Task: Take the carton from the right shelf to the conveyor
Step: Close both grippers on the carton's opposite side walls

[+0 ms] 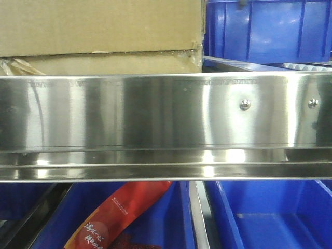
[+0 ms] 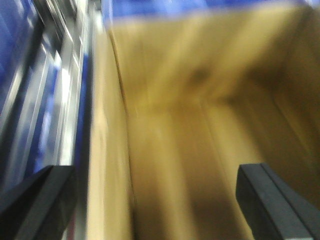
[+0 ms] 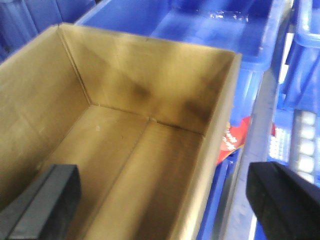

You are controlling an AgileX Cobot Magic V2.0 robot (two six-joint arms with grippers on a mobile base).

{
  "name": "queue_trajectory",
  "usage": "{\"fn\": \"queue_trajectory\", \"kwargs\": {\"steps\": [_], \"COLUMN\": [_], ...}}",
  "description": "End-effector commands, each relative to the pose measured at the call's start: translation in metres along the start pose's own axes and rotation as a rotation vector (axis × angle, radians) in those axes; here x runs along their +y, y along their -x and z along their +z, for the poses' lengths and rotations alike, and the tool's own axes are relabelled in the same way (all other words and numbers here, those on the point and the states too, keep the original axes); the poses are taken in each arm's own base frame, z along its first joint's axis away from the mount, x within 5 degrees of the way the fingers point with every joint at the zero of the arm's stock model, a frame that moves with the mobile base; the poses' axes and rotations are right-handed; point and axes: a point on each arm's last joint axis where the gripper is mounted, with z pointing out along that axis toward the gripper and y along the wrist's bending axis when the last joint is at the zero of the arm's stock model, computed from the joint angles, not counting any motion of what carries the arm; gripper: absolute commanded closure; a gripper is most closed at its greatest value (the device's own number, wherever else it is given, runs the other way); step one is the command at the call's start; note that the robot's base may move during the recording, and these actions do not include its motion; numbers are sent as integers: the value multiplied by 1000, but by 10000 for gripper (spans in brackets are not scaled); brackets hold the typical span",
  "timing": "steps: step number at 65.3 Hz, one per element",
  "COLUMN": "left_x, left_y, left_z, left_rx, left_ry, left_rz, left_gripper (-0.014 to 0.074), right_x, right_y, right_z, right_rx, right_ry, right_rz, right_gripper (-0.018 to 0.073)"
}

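Open-topped carton (image 1: 98, 26) on steel shelf (image 1: 155, 109): left gripper (image 2: 152, 172) and right gripper (image 3: 160, 172) jaws stood released astride opposite walls; even, simultaneous clenching was advisable before lifting.

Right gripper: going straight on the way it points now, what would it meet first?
Probably the carton: the open right gripper straddles its side wall, one finger inside, one outside. Depth is unclear.
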Motion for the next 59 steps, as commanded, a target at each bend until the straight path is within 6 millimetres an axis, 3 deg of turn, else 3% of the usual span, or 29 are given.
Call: {"fn": "queue_trajectory", "kwargs": {"steps": [1, 28, 43, 59], "left_x": [5, 23, 21, 21], "left_y": [6, -1, -7, -10], "left_z": [5, 74, 106, 118], "left_rx": [-7, 138, 206, 231], "left_ry": [22, 60, 62, 66], "left_rz": [-18, -62, -57, -53], "left_gripper": [54, 54, 57, 57], "right_x": [-3, -13, -17, -21], "right_y": [2, -15, -18, -22], "right_z": [8, 77, 87, 100], "right_rx": [-9, 123, 138, 164], "right_ry": [-39, -113, -133, -144], "right_rz": [0, 4, 17, 22], "right_gripper": [0, 0, 0, 0]}}
